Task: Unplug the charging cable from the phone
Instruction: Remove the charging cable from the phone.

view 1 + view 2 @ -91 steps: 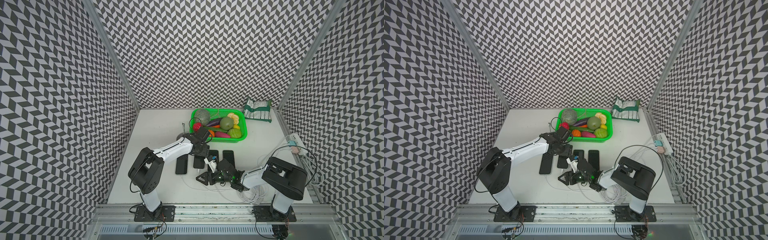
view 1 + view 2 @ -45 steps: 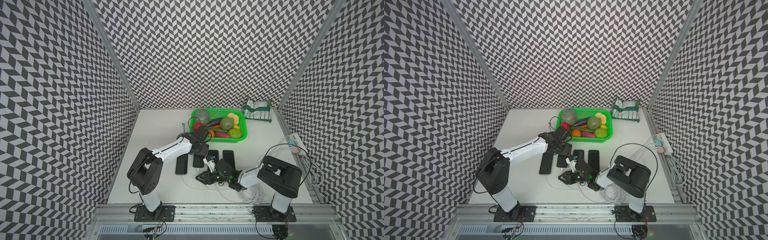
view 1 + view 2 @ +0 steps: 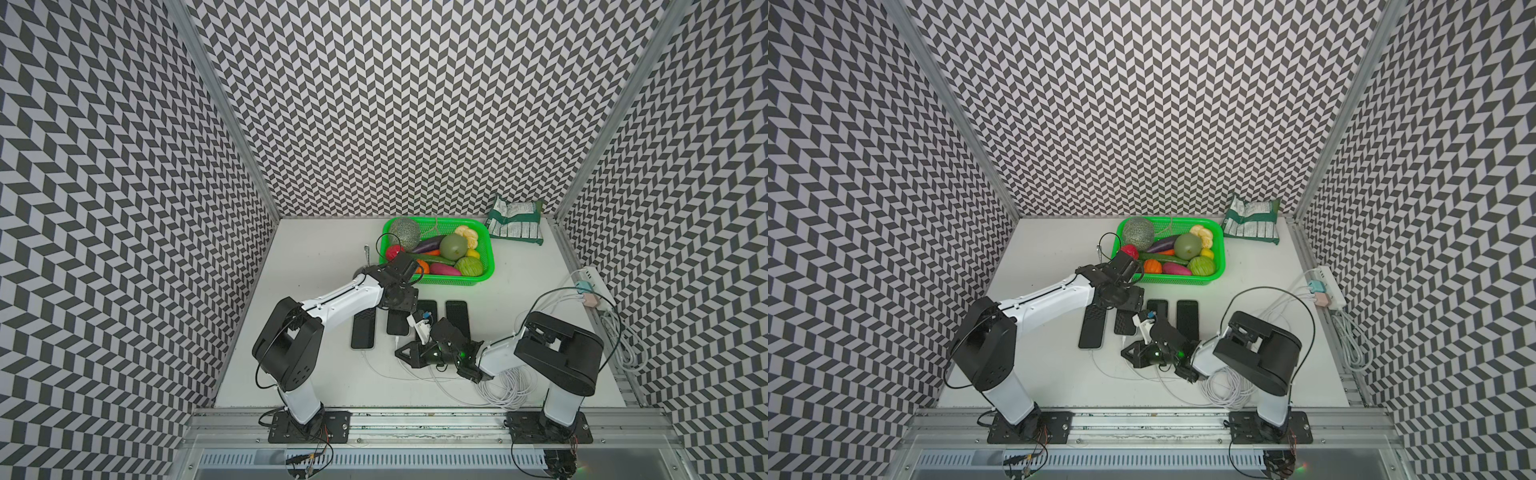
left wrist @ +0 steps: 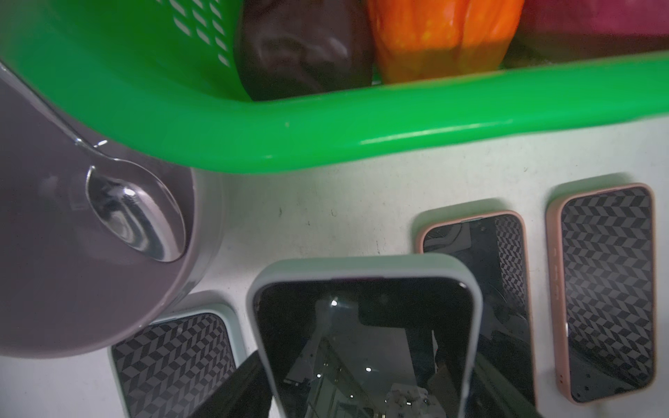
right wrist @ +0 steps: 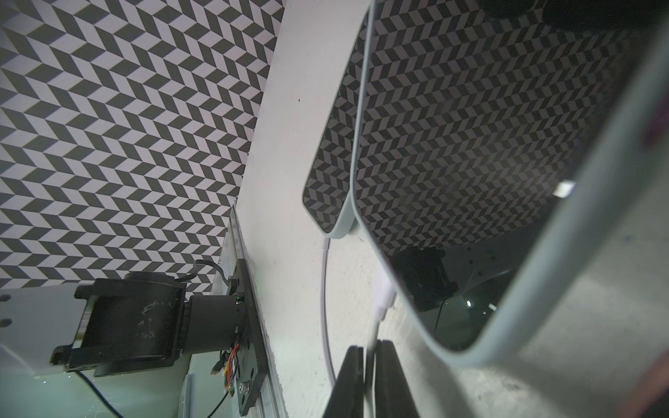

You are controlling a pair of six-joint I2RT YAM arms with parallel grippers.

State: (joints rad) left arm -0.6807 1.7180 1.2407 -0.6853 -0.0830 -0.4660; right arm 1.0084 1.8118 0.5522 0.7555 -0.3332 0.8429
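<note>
Now phone [image 4: 365,325] and charging cable [image 5: 383,293] are both gripped.
Bottom centre, the left pincer [image 4: 369,394] clamps the phone's sides; bottom centre, the right pincer [image 5: 369,380] pinches the charging cable beside its plug.

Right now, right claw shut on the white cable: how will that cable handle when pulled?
Likely floppy: the white cable is thin, and similar cable lies in a loose coil. Probably slippery: it looks smooth in the right claw. The thicker plug seems stiffer, a surer grip.
</note>
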